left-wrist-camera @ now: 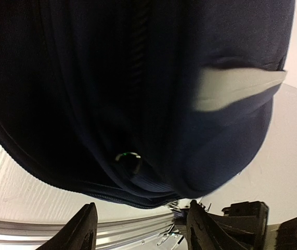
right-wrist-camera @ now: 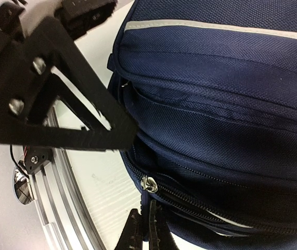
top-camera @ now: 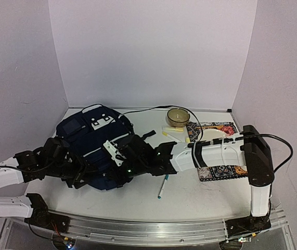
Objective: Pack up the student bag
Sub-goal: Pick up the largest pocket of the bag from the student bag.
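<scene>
The student bag [top-camera: 88, 136], a dark navy backpack with white stripes, lies on the table at left of centre. My left gripper [top-camera: 79, 174] is open at the bag's near end; in the left wrist view its fingers straddle empty space [left-wrist-camera: 142, 229] just below the bag's rounded edge [left-wrist-camera: 138, 78]. My right gripper [top-camera: 121, 165] reaches across to the bag's near edge. In the right wrist view it [right-wrist-camera: 145, 225] is shut on the navy pull tab [right-wrist-camera: 147, 207] hanging from the silver zipper slider [right-wrist-camera: 148, 183]. The left gripper's black finger [right-wrist-camera: 60, 109] shows beside the bag [right-wrist-camera: 226, 104].
A teal pen [top-camera: 162, 187] lies on the table near the right arm. A glass bowl [top-camera: 178, 116], cream-coloured items [top-camera: 210, 134] and a patterned mat [top-camera: 220, 171] sit at the right. A black cable runs along the back. An aluminium rail [top-camera: 153, 230] edges the near side.
</scene>
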`<action>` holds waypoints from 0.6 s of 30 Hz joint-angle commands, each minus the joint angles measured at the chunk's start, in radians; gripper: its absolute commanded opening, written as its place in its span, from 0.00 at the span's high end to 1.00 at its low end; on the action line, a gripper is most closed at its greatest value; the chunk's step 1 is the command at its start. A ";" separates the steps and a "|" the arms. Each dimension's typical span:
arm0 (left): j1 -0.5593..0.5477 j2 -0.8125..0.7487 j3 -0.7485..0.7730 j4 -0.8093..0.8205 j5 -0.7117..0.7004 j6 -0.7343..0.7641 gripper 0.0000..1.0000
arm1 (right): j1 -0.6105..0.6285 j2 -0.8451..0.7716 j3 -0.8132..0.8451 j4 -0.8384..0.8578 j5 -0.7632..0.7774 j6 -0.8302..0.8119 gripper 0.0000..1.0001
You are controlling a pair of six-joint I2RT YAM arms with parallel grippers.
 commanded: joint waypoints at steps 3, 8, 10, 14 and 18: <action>-0.007 -0.045 0.057 -0.110 -0.061 -0.043 0.40 | 0.006 -0.040 0.038 0.017 0.023 -0.021 1.00; -0.009 -0.017 0.039 -0.072 -0.059 -0.062 0.42 | 0.006 -0.050 0.037 0.006 0.019 -0.026 1.00; -0.012 0.018 0.051 -0.052 -0.053 -0.048 0.43 | 0.006 -0.053 0.039 -0.002 0.019 -0.029 1.00; -0.023 0.066 0.034 0.008 -0.044 -0.048 0.45 | 0.006 -0.056 0.048 -0.015 0.020 -0.034 1.00; -0.035 0.092 -0.001 0.073 -0.046 -0.064 0.48 | 0.006 -0.061 0.057 -0.026 0.020 -0.039 1.00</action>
